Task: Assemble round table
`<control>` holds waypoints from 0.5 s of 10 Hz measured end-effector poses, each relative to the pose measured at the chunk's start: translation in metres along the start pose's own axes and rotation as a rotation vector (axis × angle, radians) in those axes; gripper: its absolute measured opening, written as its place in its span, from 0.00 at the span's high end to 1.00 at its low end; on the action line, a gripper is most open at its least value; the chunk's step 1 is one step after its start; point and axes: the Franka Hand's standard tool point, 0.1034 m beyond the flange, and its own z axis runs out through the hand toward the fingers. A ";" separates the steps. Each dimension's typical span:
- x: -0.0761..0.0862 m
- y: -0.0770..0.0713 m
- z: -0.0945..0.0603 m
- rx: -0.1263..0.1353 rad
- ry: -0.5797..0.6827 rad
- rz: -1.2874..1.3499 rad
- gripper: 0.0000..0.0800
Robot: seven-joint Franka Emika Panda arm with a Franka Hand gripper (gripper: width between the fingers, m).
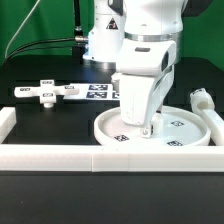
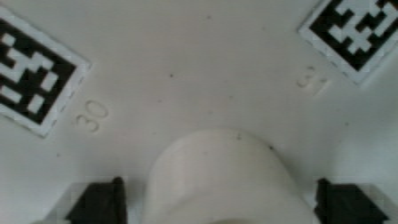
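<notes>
The large rimmed round disc (image 1: 190, 127) lies flat on the black table toward the exterior view's right, with small tags on its face (image 2: 196, 85). My gripper (image 1: 150, 128) reaches straight down onto the disc's middle. In the wrist view the short white post (image 2: 222, 165) stands between my fingers (image 2: 98, 203). A narrow gap shows on each side of it, but the gripper (image 2: 222, 205) is closed on the post. A small white part (image 1: 201, 98) lies behind the disc at the exterior view's right, possibly the foot piece. Its shape is unclear.
The marker board (image 1: 62, 92) lies flat at the back on the exterior view's left. A long white border rail (image 1: 100, 160) runs along the front, with another rail end (image 1: 8, 122) at the left. The arm's base stands behind.
</notes>
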 end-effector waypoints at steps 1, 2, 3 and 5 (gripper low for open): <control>0.000 0.000 0.000 0.000 0.000 0.000 0.22; 0.000 0.000 -0.002 0.001 -0.002 0.010 0.22; 0.001 -0.001 -0.014 0.002 -0.008 0.040 0.19; -0.003 -0.006 -0.034 -0.014 -0.009 0.128 0.19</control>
